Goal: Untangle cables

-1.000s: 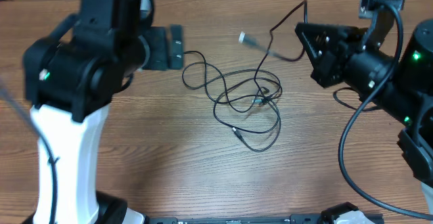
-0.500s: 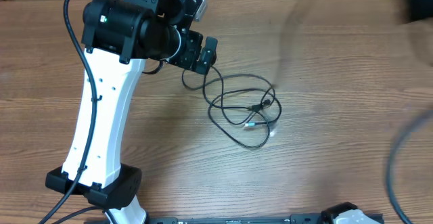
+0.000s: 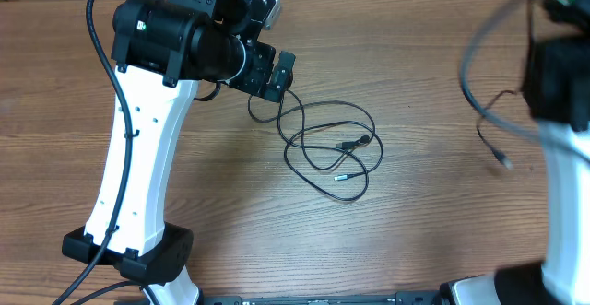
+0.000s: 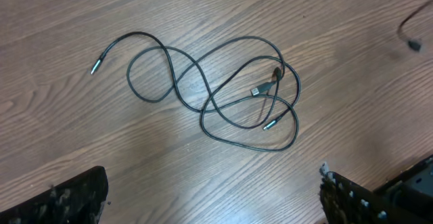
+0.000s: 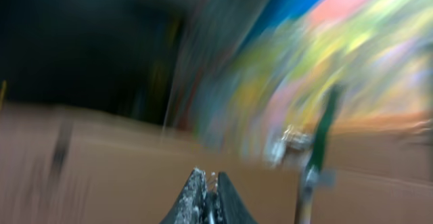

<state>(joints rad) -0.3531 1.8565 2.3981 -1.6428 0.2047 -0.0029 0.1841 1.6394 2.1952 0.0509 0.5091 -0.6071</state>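
Thin black cables (image 3: pixel 348 145) lie in tangled loops on the wooden table, shown whole in the left wrist view (image 4: pixel 262 90) with several small plug ends. My left gripper (image 3: pixel 282 75) hovers open over the tangle's upper left end, its fingertips (image 4: pixel 78 197) wide apart and empty. One more cable (image 3: pixel 481 125) runs apart at the right beside my blurred right arm (image 3: pixel 558 75), its plug (image 4: pixel 410 43) down near the table. My right gripper (image 5: pixel 211 178) is raised and shut, with a thin strand pinched between its tips.
The left arm's white base (image 3: pixel 129 240) stands at the front left. A thick black robot cable (image 3: pixel 479 38) arcs by the right arm. The right wrist view is heavily blurred, showing only colourful background beyond the table.
The right arm has swung away to the right edge, drawing one cable out of the tangle. The left arm has moved in lower and now hovers at the tangle's upper left.
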